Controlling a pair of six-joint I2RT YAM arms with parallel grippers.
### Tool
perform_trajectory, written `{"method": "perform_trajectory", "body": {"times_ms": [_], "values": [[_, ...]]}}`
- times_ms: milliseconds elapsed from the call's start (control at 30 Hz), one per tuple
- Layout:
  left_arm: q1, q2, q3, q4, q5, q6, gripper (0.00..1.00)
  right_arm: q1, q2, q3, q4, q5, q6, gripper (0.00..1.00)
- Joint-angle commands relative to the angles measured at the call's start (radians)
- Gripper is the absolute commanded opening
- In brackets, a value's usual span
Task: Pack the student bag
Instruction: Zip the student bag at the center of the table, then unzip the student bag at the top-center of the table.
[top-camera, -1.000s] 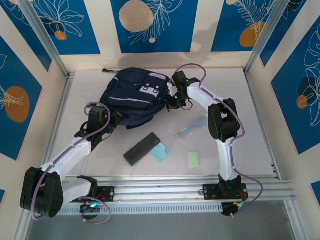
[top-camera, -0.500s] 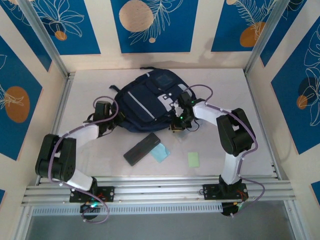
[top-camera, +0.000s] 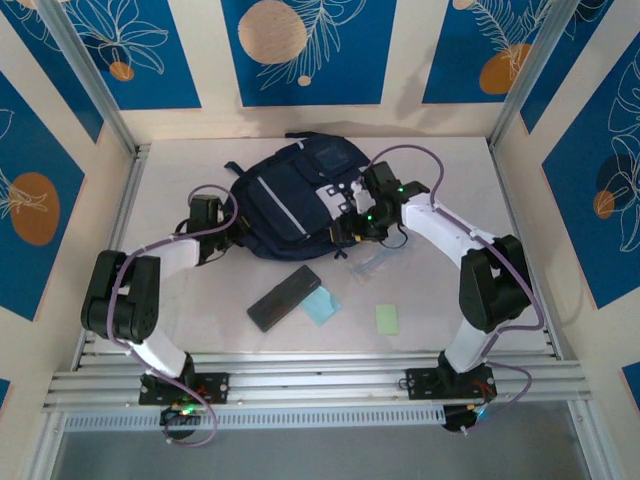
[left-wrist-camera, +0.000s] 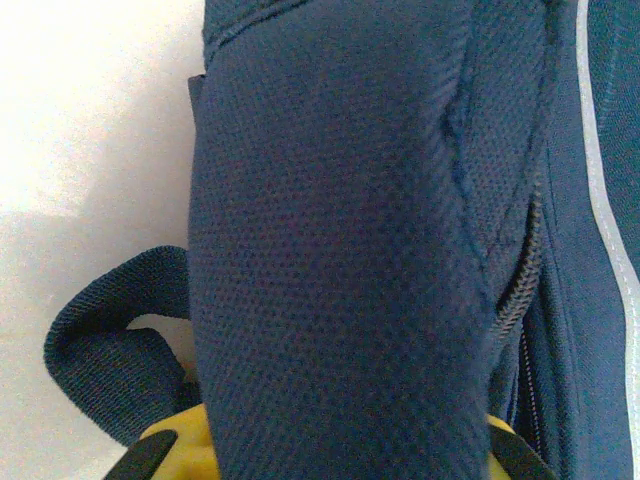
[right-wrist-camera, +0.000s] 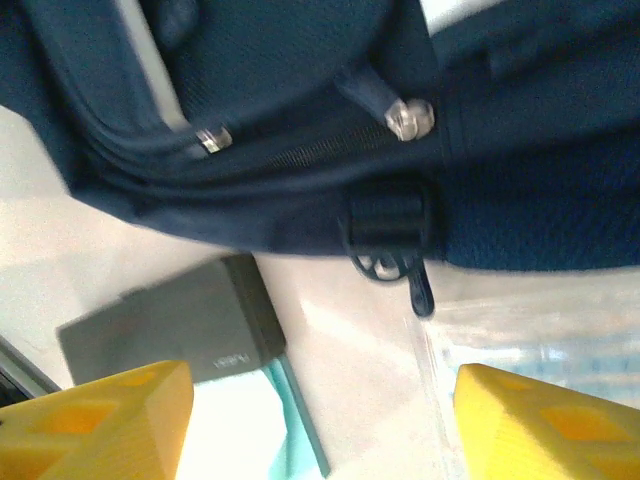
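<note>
The bag (top-camera: 285, 200) lies mid-surface (top-camera: 480, 200) toward the back, with its long axis running from near left to far right. The left pincer (top-camera: 226, 238) is clamped on fabric at its left edge. The right pincer (top-camera: 347, 230) stands open just off the near right edge, facing the zip pulls (right-wrist-camera: 410, 118). The right arm is nearer the case (top-camera: 285, 297), pouch (top-camera: 372, 262), teal card (top-camera: 322, 305) and green note (top-camera: 387, 318), all lying on open surface between the bag and the arm bases.
</note>
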Motion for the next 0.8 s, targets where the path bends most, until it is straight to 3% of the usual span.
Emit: {"method": "perform_trajectory", "body": {"times_ms": [0,233,500,600,767], "values": [[0.019,0.028,0.032,0.123,0.04,0.016,0.01,-0.024,0.052,0.056,0.072,-0.055,0.065,0.71],[0.031,0.069,0.025,0.174,0.092,-0.011,0.02,-0.02,0.251,0.209,0.099,0.032,0.123,0.71],[0.03,0.07,0.043,0.157,0.116,-0.022,0.02,0.018,0.337,0.174,0.194,0.05,0.195,0.71],[0.029,0.068,0.039,0.16,0.118,-0.022,0.02,0.039,0.366,0.182,0.238,0.002,0.189,0.71],[0.029,0.1,0.042,0.191,0.129,-0.045,0.02,0.092,0.36,0.171,0.319,-0.181,0.226,0.62]]}}
